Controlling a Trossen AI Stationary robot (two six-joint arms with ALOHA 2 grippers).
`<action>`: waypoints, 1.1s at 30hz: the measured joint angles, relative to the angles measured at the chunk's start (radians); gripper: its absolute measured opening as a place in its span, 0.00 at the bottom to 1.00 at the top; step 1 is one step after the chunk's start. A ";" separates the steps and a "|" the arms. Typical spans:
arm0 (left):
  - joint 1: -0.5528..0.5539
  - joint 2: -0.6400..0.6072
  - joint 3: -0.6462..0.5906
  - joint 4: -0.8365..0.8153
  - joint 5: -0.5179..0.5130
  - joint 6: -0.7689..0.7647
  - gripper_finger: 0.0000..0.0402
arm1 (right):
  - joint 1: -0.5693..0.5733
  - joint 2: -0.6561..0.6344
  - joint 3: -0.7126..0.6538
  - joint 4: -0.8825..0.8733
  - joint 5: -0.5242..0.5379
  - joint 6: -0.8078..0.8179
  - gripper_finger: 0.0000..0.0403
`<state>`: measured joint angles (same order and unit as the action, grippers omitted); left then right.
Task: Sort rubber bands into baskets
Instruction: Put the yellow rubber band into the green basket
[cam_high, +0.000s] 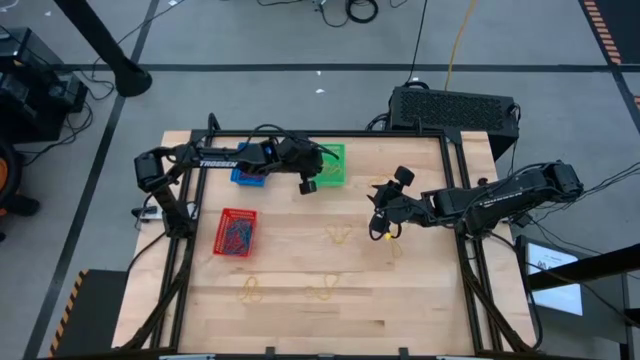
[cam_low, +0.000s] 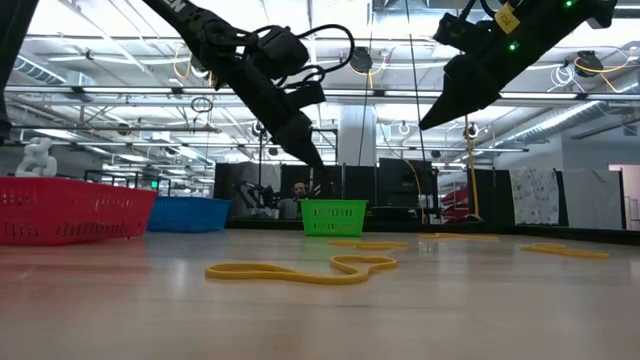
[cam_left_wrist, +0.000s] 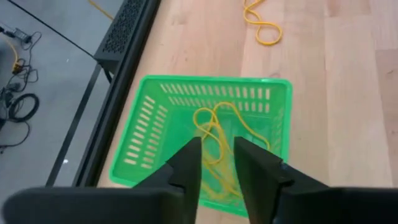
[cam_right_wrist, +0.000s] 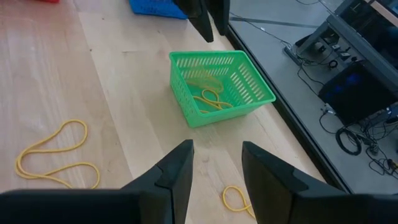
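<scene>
The green basket (cam_high: 333, 160) stands at the table's far edge and holds several yellow rubber bands (cam_left_wrist: 214, 134); it also shows in the right wrist view (cam_right_wrist: 221, 87). My left gripper (cam_left_wrist: 217, 158) hangs just above the basket's near side, open by a narrow gap and empty. My right gripper (cam_right_wrist: 216, 168) is open and empty, above the table to the right of the basket. A yellow band (cam_right_wrist: 236, 200) lies on the table below it. The red basket (cam_high: 236, 232) holds blue bands. The blue basket (cam_high: 248, 175) is partly hidden under my left arm.
Loose yellow bands lie on the table in the middle (cam_high: 338, 236), near the front (cam_high: 248, 290) (cam_high: 322, 290), and close to the low camera (cam_low: 300, 270). A black box with a grille (cam_high: 450, 108) stands beyond the far edge. A black frame rail (cam_left_wrist: 121, 93) runs beside the green basket.
</scene>
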<state>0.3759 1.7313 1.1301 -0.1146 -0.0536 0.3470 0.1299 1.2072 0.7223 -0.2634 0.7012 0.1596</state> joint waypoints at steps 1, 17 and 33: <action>0.000 0.000 0.000 0.000 0.000 -0.002 0.27 | 0.000 0.000 0.000 0.000 0.000 0.000 0.32; -0.077 -0.025 0.217 -0.798 0.030 -0.136 0.35 | 0.000 0.000 0.000 0.003 0.000 0.008 0.32; -0.537 -0.196 0.149 -1.018 0.245 -0.499 0.35 | 0.002 0.000 0.000 0.208 -0.255 -0.008 0.32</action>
<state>-0.1614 1.5350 1.2790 -1.1329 0.1909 -0.1523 0.1321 1.2072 0.7227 -0.0552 0.4462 0.1516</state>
